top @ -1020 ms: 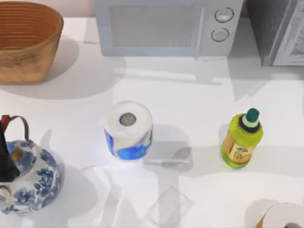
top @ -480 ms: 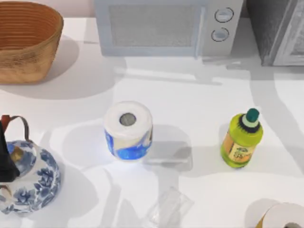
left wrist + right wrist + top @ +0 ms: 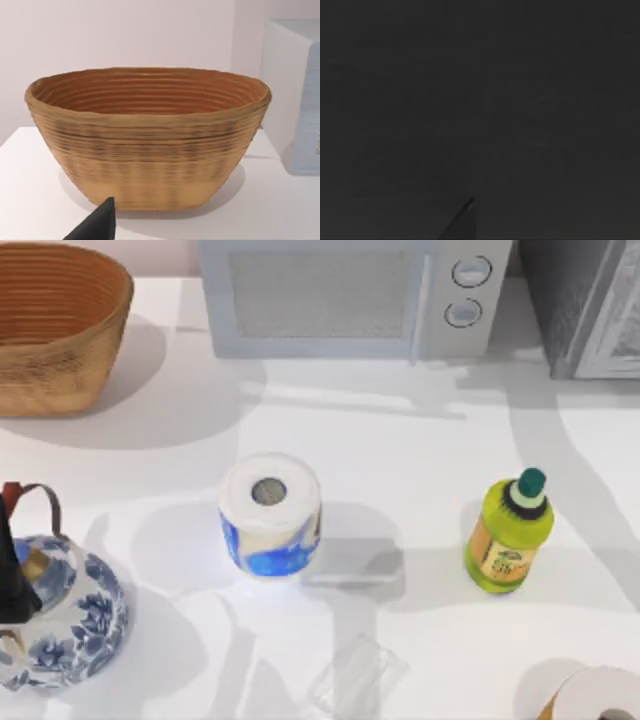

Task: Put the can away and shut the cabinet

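Looking down from the top view, I see the green bottle (image 3: 508, 536) with its dark green cap standing upright on the white table (image 3: 420, 460), right of the frame's centre and a little below the middle, with bare table all around it. The grey cabinet (image 3: 585, 305) fills the upper right corner, well apart from the bottle; whether it stands open I cannot tell. Just left of the cabinet, along the top edge, sits the pale microwave (image 3: 350, 295), and the woven basket (image 3: 55, 325) takes the upper left corner. Near the centre a paper roll (image 3: 270, 515) in a blue wrapper stands on end. A blue-and-white teapot (image 3: 65, 615) sits at the lower left edge, a clear plastic piece (image 3: 355, 680) lies at the bottom centre, and a second roll (image 3: 600, 695) is cut off by the lower right corner. My left gripper (image 3: 97, 227) shows as one dark tip low in the left wrist view, facing the basket's side across open table; whether it is spread or closed I cannot tell. The right wrist view is dark, and I cannot tell my right gripper's state either.
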`<state>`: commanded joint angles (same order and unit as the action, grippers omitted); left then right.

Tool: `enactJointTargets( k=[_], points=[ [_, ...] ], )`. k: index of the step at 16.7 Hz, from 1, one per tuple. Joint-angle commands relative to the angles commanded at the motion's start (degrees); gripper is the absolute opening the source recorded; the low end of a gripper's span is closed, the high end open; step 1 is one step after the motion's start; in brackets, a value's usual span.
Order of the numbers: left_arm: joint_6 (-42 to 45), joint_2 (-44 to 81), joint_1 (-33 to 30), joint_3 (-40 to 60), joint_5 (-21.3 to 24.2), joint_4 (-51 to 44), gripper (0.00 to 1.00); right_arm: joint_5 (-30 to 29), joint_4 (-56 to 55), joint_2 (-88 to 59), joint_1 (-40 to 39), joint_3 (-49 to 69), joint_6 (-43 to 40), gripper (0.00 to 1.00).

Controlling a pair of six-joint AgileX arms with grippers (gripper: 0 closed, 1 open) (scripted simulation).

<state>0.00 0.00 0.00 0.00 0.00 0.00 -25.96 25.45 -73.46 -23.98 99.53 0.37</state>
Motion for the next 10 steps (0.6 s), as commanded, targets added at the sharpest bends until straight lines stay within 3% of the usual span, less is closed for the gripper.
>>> enactJointTargets(
  k=[10],
  points=[
    [0.00, 0.00, 0.00, 0.00, 0.00, 0.00, 1.00, 4.54, -2.46, -8.49, 4.62, 6.00, 0.10, 1.00]
  ],
)
